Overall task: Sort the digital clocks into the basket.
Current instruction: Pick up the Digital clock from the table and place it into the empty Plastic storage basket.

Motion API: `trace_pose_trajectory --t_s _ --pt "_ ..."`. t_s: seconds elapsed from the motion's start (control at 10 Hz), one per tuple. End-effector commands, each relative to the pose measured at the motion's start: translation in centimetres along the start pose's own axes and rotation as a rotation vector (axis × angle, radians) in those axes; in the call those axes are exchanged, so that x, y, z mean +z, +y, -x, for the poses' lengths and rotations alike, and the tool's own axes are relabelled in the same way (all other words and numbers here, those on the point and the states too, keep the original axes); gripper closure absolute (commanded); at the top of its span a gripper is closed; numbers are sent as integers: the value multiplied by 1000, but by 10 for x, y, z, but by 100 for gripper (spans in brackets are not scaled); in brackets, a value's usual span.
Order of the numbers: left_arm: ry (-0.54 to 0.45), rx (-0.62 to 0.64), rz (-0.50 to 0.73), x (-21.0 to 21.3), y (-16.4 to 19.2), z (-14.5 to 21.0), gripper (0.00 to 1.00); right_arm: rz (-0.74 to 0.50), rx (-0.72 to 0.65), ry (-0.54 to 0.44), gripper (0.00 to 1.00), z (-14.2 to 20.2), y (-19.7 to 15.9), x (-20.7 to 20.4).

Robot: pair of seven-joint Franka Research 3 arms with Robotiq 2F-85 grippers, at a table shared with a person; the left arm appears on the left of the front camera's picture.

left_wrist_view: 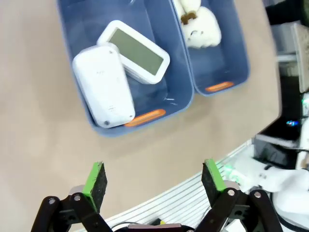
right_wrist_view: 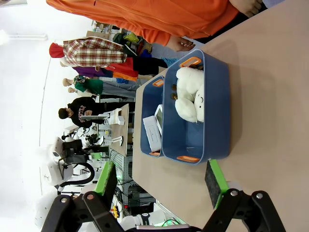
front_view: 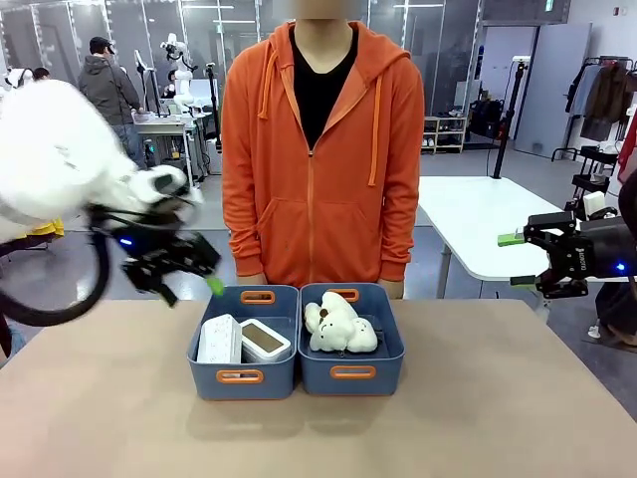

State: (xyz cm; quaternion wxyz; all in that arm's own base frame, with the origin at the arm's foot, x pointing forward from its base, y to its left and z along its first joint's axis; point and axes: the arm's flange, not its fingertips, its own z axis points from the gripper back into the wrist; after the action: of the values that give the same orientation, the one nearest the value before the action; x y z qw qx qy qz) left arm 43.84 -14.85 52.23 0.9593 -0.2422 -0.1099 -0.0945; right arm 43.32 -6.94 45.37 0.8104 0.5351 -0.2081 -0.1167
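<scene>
White digital clocks (left_wrist_view: pixel 120 72) — two, lying inside the basket (front_view: pixel 242 376); we are holding both left gripper (left_wrist_view: pixel 154 180) and right gripper (right_wrist_view: pixel 161 183) wide open — gripping nothing.

The left arm (front_view: pixel 55 149) is a bulky, rounded white shell ending in a black wrist with a small blue light, and a thick black cable (front_view: pixel 55 299) loops below it at about 7 o'clock. Its left pincer (left_wrist_view: pixel 154 180) is black, with 2 jointed fingers carrying green pads (left_wrist_view: pixel 95 180) and round silver screws at the knuckles. The right pincer (front_view: pixel 520 261) at 3 o'clock is black too, green-tipped, with a blue light behind it, and the person (front_view: pixel 318 149) wears an orange zip hoodie with orange drawstrings over a black top.
</scene>
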Motion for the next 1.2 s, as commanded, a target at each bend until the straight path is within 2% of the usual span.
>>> trace_pose_trajectory --t_s 0.0,0.2,0.4,0.7,0.9,1.1 --pt "-76 21 141 35 41 15 0 0 -2 -3 7 0 1 0" --pt "-203 84 120 57 72 29 0 0 -2 -3 7 0 1 0" --pt "-307 46 94 58 89 36 0 0 -2 -3 7 0 1 0" --pt "-347 39 79 55 102 43 0 0 -2 -3 7 0 1 0" --pt "-343 88 104 49 106 44 0 0 -2 -3 7 0 1 0" --pt "-315 58 59 59 103 39 0 0 -2 -3 7 0 1 0"
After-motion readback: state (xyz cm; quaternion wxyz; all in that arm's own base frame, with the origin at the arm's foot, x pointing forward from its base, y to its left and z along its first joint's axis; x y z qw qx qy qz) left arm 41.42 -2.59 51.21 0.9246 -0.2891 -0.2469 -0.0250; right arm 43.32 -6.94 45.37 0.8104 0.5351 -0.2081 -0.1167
